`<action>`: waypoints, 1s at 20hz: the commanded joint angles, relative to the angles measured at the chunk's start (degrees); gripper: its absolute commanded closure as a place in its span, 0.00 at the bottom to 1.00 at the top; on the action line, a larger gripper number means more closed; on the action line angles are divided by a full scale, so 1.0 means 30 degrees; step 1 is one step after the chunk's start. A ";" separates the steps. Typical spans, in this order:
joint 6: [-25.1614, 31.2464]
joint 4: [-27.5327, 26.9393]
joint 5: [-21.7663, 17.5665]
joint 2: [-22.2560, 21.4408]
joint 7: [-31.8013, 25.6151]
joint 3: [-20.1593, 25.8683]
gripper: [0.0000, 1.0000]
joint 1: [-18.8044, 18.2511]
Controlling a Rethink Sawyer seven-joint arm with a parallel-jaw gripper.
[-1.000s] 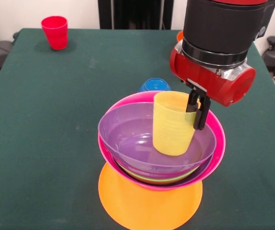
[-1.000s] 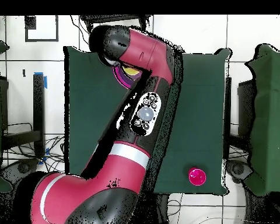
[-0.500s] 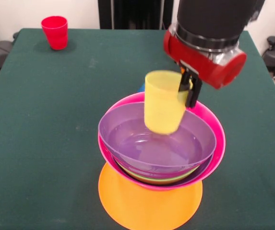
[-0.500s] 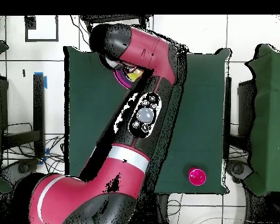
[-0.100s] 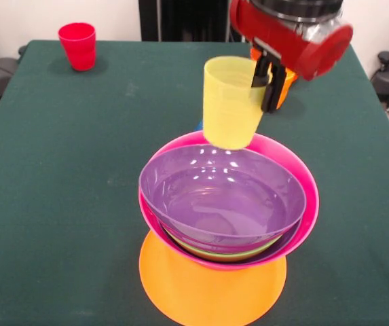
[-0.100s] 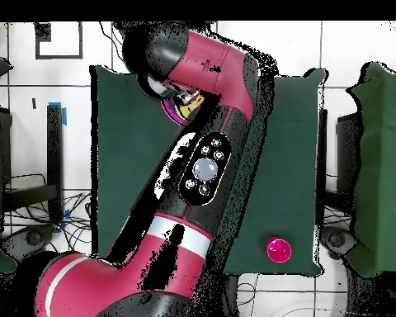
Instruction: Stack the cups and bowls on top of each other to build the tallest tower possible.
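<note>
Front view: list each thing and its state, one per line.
yellow cup: upright, lifted clear above the bowls, held by its rim.
gripper: shut on the yellow cup.
purple bowl: upright, empty, nested atop the stack.
pink bowl: upright, holding the other bowls.
red cup: upright on the table, apart.

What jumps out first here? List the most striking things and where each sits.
The yellow cup hangs in the air, pinched at its rim by the hand of the red arm, just above the far rim of the tower. That tower, near the table's front edge, has a purple bowl on top inside a pink bowl, on a wide orange plate. A red cup stands alone at the far left corner.
</note>
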 commanded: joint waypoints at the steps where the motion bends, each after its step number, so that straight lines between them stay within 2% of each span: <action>1: 0.1221 -0.0691 -0.0897 -0.0052 0.2539 0.1134 1.00 -0.0167; 4: 0.0327 0.0004 -0.0771 -0.0388 0.2327 0.1451 1.00 -0.0117; 9: -0.1968 -0.0189 -0.0486 -0.0031 0.2145 0.2045 1.00 -0.0262; 20: -0.3439 -0.1034 -0.0147 0.0571 0.1982 0.2453 1.00 -0.0609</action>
